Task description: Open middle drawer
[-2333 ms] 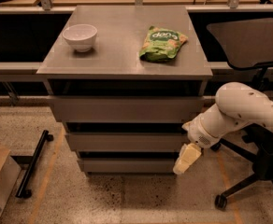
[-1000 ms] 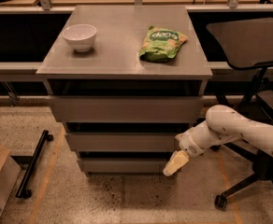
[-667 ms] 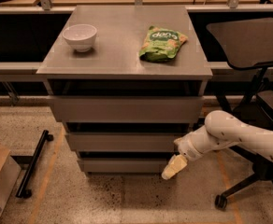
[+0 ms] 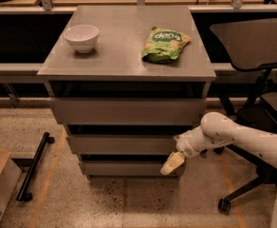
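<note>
A grey cabinet has three flat handleless drawer fronts stacked one above another. The middle drawer is the mid-sized front, between the taller top front and the shorter bottom front. All three fronts sit roughly flush. My white arm comes in from the right. My gripper, with cream-coloured fingers, hangs at the right end of the cabinet front, just below the middle drawer's lower right corner and in front of the bottom drawer.
A white bowl and a green snack bag lie on the cabinet top. A black office chair stands at the right, its wheeled base near my arm. A black bar lies on the floor at left.
My arm has swung left and down, bringing the gripper to the lower right corner of the middle drawer front. The drawers have not moved.
</note>
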You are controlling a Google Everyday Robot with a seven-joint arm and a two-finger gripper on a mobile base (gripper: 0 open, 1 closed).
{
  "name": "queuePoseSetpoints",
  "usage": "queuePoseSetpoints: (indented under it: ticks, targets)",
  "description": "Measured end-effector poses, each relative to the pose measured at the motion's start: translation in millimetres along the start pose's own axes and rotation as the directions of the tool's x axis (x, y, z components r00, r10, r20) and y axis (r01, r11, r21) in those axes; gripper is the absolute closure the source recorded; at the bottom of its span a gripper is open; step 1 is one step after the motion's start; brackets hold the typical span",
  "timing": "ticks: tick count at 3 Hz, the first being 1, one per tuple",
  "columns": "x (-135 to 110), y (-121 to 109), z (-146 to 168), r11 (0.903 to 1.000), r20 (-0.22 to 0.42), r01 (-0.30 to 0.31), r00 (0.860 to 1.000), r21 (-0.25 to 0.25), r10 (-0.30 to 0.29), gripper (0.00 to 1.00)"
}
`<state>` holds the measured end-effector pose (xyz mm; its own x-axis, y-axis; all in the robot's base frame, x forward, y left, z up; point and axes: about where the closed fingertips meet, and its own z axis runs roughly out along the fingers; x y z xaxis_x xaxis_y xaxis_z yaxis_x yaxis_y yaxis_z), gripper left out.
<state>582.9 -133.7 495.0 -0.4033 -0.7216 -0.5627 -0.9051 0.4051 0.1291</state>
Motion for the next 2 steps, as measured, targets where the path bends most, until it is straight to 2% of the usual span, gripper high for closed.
queuePoseSetpoints:
  ticks: [2]
  targets:
    - [-3.0, -51.9, 11.1, 0.9966, -0.034, 0.06, 0.998, 0.058, -0.058, 0.0]
